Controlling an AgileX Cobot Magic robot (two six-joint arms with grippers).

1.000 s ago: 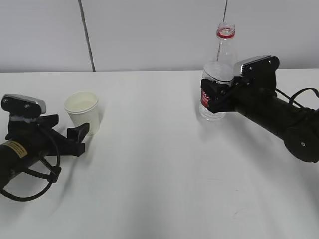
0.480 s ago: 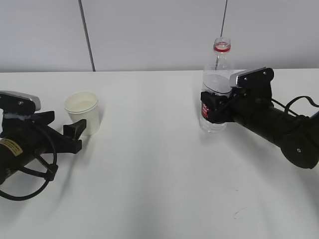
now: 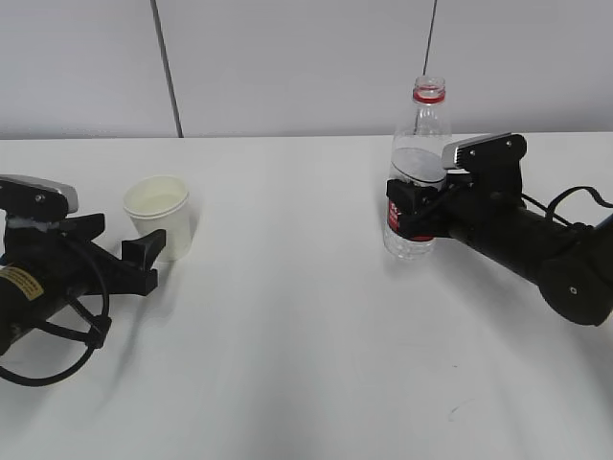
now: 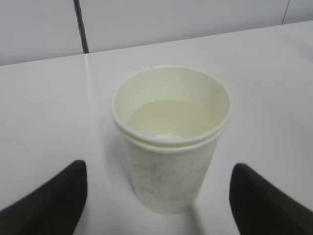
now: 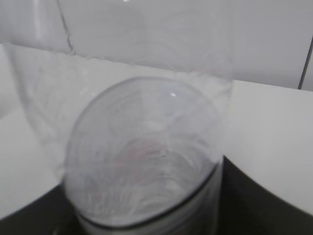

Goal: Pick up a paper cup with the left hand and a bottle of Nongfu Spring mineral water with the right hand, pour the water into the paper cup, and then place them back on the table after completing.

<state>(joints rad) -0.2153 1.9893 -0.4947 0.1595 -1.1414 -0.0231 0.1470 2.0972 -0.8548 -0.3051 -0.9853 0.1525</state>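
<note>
White table (image 3: 287, 316) carries all: my left gripper (image 3: 153, 259) stands apart beside the paper cup (image 3: 160, 217), my right gripper (image 3: 407, 213) is clamped on the bottle (image 3: 418, 168)

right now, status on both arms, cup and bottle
Left gripper open, white paper cup free between its jaws, water inside. Right gripper clamped on clear plastic bottle, upright on white table. Nothing in the way.

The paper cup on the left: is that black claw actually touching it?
Apart. In the left wrist view the paper cup stands on the table between the open fingers of the left gripper, with bare white tabletop visible on both sides.
</note>
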